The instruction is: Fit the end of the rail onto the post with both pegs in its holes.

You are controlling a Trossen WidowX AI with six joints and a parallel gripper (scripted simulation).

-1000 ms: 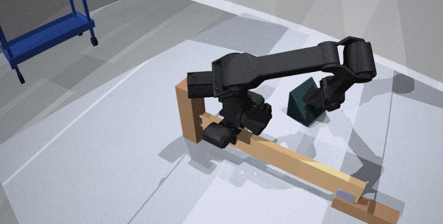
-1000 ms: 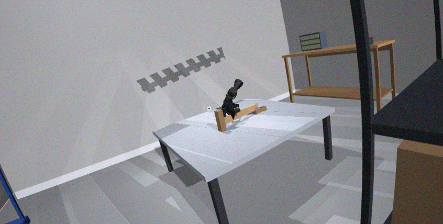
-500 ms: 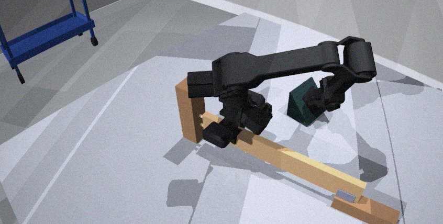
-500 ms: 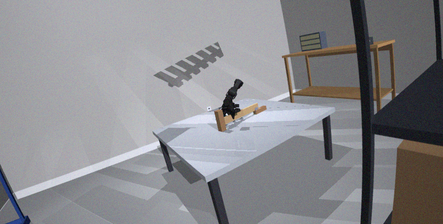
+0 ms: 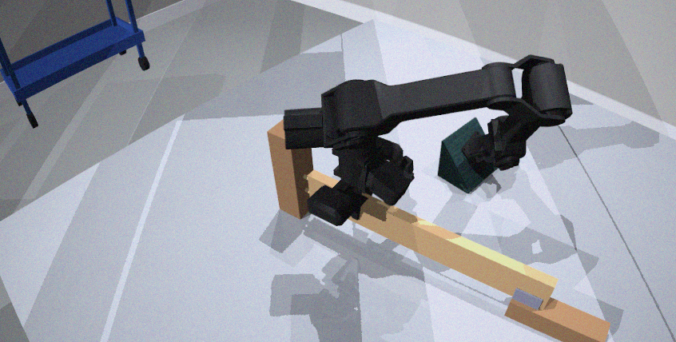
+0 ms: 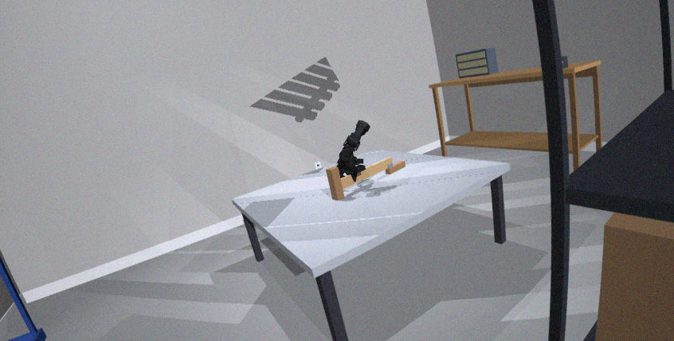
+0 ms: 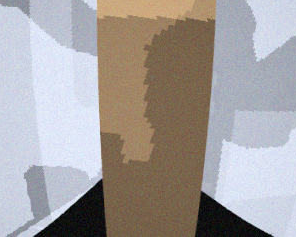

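Observation:
The wooden rail point(image 5: 472, 255) point(image 6: 375, 168) point(image 7: 140, 99) is off the table and looks about level. Its far end sits in the grey bracket point(image 5: 527, 299) on the low footboard block point(image 5: 578, 324) point(image 6: 397, 168). Its near end is beside the upright post point(image 5: 285, 174) point(image 6: 335, 186), with a narrow gap between them. The two pegs point(image 5: 305, 176) show as short pale bits in that gap, one above the other; how deep they sit in the holes cannot be told. My gripper point(image 5: 357, 201) point(image 7: 142, 182) is shut on the rail near its post end. The far finger is hidden in the top view.
The arm's upper link point(image 5: 439, 96) passes above the rail. A dark green wedge-shaped block point(image 5: 460, 160) stands by the arm's base, behind the rail. The white table point(image 6: 301, 240) carries all this. A blue cart point(image 5: 75, 51) stands beyond the table.

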